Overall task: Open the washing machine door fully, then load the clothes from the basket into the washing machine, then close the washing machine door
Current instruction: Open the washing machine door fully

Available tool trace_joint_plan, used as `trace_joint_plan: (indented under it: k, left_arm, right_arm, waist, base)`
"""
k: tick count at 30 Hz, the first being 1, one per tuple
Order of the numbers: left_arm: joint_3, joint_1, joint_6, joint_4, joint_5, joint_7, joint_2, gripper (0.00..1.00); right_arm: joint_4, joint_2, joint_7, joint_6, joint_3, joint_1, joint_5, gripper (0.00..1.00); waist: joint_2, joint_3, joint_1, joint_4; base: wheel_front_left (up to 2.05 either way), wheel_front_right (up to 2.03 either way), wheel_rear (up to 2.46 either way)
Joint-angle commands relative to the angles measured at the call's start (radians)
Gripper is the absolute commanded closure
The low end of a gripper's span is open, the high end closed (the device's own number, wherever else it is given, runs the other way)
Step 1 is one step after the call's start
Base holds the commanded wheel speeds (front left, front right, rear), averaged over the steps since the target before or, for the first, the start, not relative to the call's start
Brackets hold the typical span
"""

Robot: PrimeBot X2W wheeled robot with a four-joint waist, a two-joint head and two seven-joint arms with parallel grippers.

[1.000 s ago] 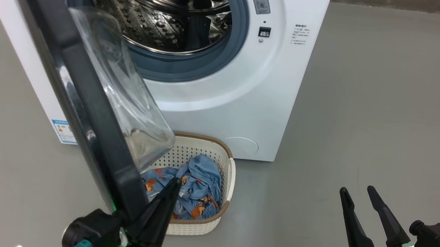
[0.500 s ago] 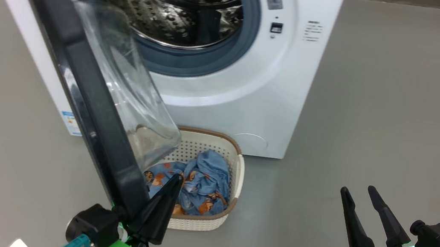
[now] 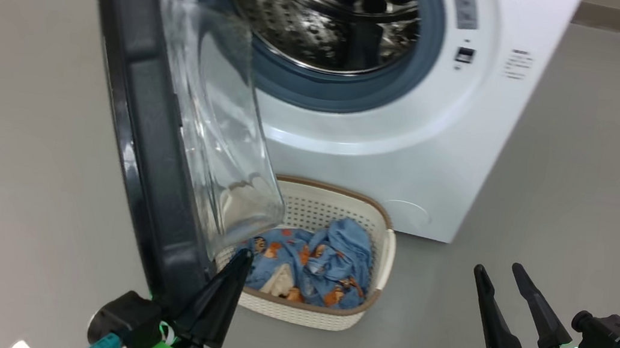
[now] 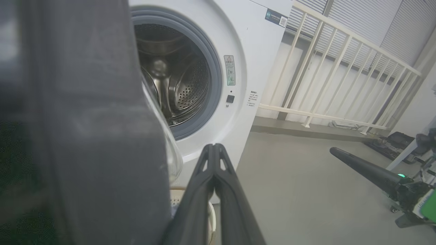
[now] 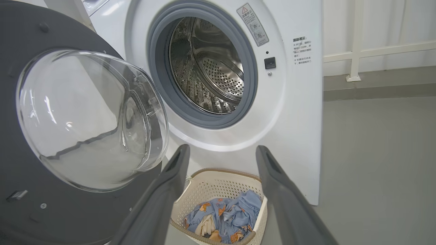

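The white washing machine (image 3: 469, 160) stands with its steel drum (image 3: 320, 17) exposed. Its black washing machine door (image 3: 142, 114) is swung out, seen edge-on, with the clear glass bowl (image 3: 214, 124) facing the machine. My left gripper (image 3: 244, 254) is shut and empty, its fingers lying against the door's lower inner edge; the left wrist view shows the door (image 4: 85, 119) right beside the gripper (image 4: 214, 146). The basket (image 3: 320, 318) sits on the floor before the machine, holding the blue printed clothes (image 3: 327, 267). My right gripper (image 3: 496, 270) hangs open to the right, its fingers framing the basket (image 5: 221, 172) and clothes (image 5: 231, 217).
Grey floor (image 3: 588, 177) spreads to the right of the machine and to the left of the door. A pale railing (image 4: 340, 68) runs along the wall behind the machine. The glass bowl overhangs the basket's left end.
The head view has turned, so machine and basket sit further right. The door stands swung wider from the machine, with my shut left gripper still at its lower edge. The right gripper has moved a little way.
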Motion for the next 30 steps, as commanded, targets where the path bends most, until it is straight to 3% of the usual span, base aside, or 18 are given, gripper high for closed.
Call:
trace_joint_plan:
  k: [1,19,30]
  left_arm:
    - [0.085,-0.027,0.025,-0.002,0.005,-0.005,0.039,1.00]
    - [0.220,-0.029,0.076,0.009,-0.016,-0.004,0.128,1.00]
    - [0.317,-0.090,0.102,0.075,-0.036,0.022,0.226,1.00]
  right_arm:
    - [-0.021,-0.006,-0.012,0.002,0.018,-0.033,0.005,0.00]
    - [-0.025,0.013,-0.012,0.002,0.009,-0.031,-0.003,0.00]
    - [-0.031,0.028,-0.012,0.002,0.003,-0.041,-0.012,0.00]
  waist:
    - [0.0000,0.000,0.0000,0.036]
    - [0.0000,0.013,0.0000,0.143]
    - [0.0000,0.045,0.0000,0.181]
  base:
    - [0.00,0.00,0.00]
    - [0.00,0.00,0.00]
    - [0.00,0.00,0.00]
